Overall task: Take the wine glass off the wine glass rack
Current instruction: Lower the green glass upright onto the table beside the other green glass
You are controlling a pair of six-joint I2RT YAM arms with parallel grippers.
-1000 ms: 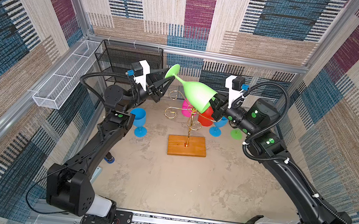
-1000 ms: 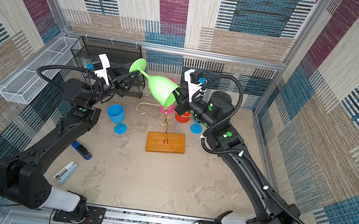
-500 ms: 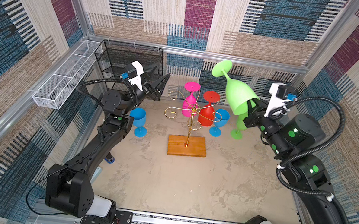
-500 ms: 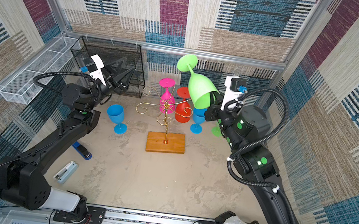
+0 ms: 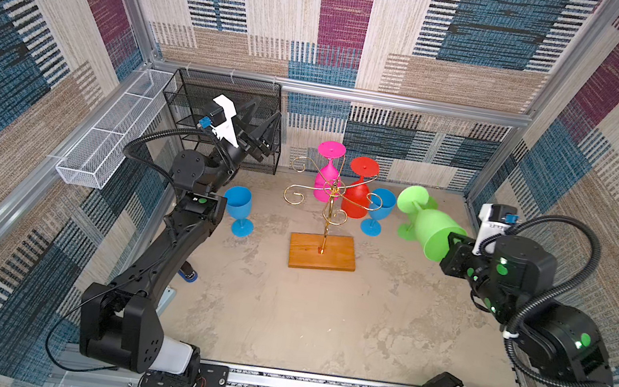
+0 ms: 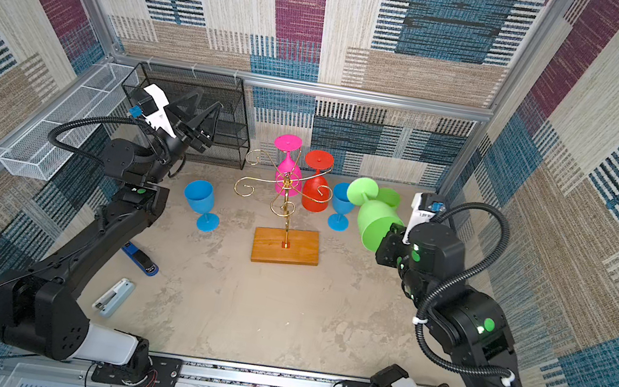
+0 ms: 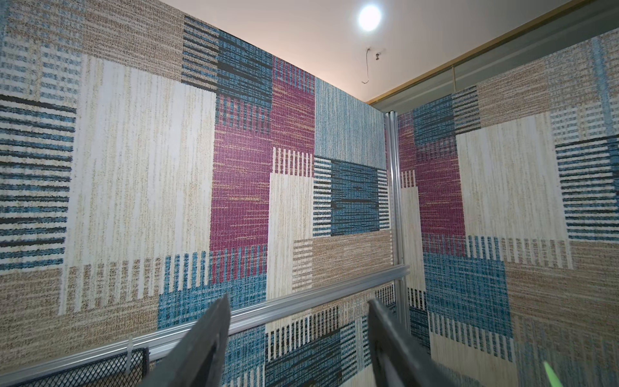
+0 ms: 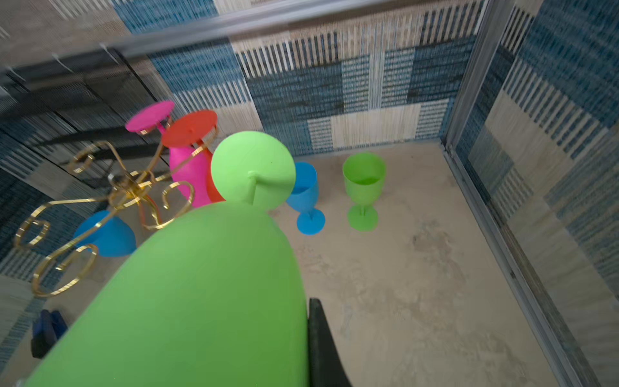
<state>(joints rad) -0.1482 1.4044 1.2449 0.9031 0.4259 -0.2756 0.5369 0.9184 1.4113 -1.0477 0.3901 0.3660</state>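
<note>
My right gripper is shut on the rim of a green wine glass, held tilted in the air to the right of the rack with its foot toward the back wall. In the right wrist view the glass fills the foreground, with one of the fingers against its side. The gold wine glass rack stands on its wooden base mid-table. A pink glass and a red glass hang upside down on it. My left gripper is open and empty, raised by the black shelf.
Blue glasses stand left and right of the rack, and a green one behind the held glass. A black mesh shelf and white wire basket line the back left. Two staplers lie front left.
The right arm has carried the green glass from above the rack out to the right and lower. The left gripper has opened wider and drawn back left from the glass's foot.
</note>
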